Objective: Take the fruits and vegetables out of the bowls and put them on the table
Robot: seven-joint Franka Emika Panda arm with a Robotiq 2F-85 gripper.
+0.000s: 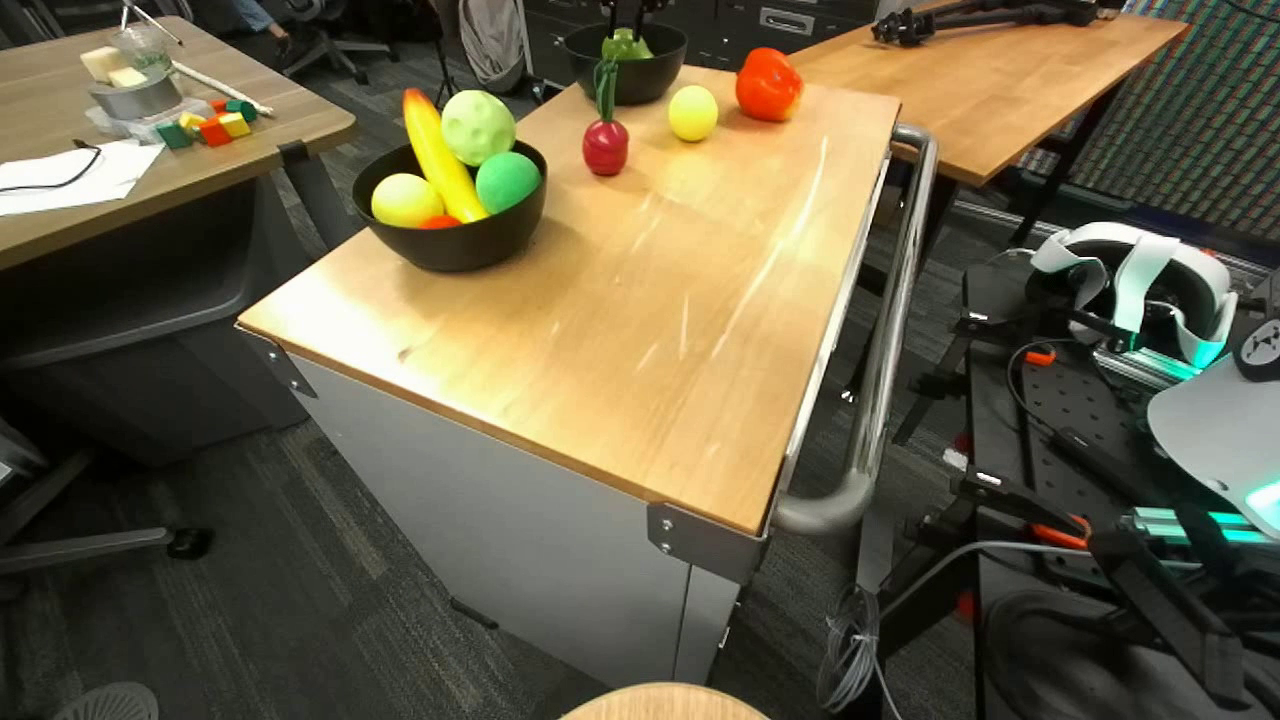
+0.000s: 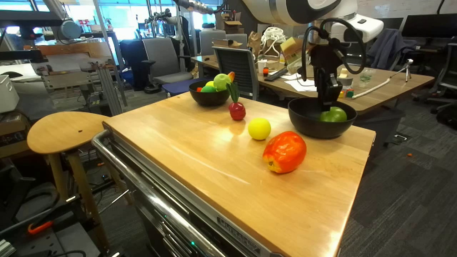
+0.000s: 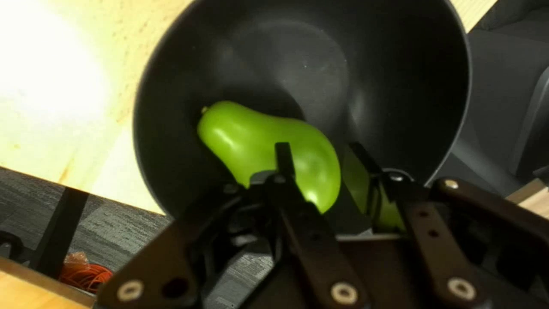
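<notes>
A green pear-shaped fruit (image 3: pixel 240 133) lies alone in a black bowl (image 3: pixel 407 86), also seen in both exterior views (image 1: pixel 650 85) (image 2: pixel 314 127). My gripper (image 3: pixel 321 148) points down into this bowl, open. In the wrist view its left finger overlaps the pear and its right finger stands apart, right of it. A further black bowl (image 1: pixel 455 250) holds a long yellow fruit (image 1: pixel 440 160), a light green one (image 1: pixel 478 127), a green one (image 1: pixel 508 180), a yellow one (image 1: pixel 403 200) and something red-orange, mostly hidden. On the table sit a red radish (image 2: pixel 237 111), a yellow ball (image 2: pixel 259 128) and a red-orange pepper (image 2: pixel 285 152).
The bowls stand along one long edge of the wooden cart top (image 1: pixel 600 330). A metal handle rail (image 1: pixel 890 330) runs along the opposite edge. A cluttered desk (image 2: pixel 389 84) stands behind the cart, and a round stool (image 2: pixel 64 130) stands beside it.
</notes>
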